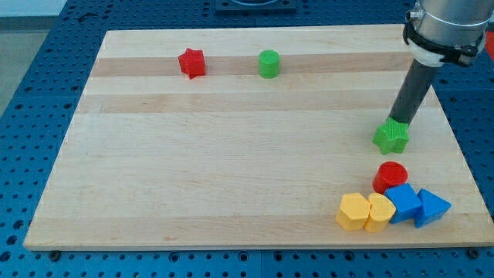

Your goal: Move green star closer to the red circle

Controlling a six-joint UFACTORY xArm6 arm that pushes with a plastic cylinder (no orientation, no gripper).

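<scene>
Green star [391, 137] looks small, light and hard, so it should slide easily when pushed; push on its top side. It is bright green with bumpy points, near the counter's [231, 177] right edge. My tip [400, 122] touches its top side. There is no pincer, only a rod. Red circle [390, 177] sits just below.

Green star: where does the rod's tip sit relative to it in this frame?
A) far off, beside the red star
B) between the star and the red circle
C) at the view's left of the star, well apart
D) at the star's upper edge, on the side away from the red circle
D: my tip meets the top edge of the green star, while the red circle lies below the star toward the view's bottom.
</scene>
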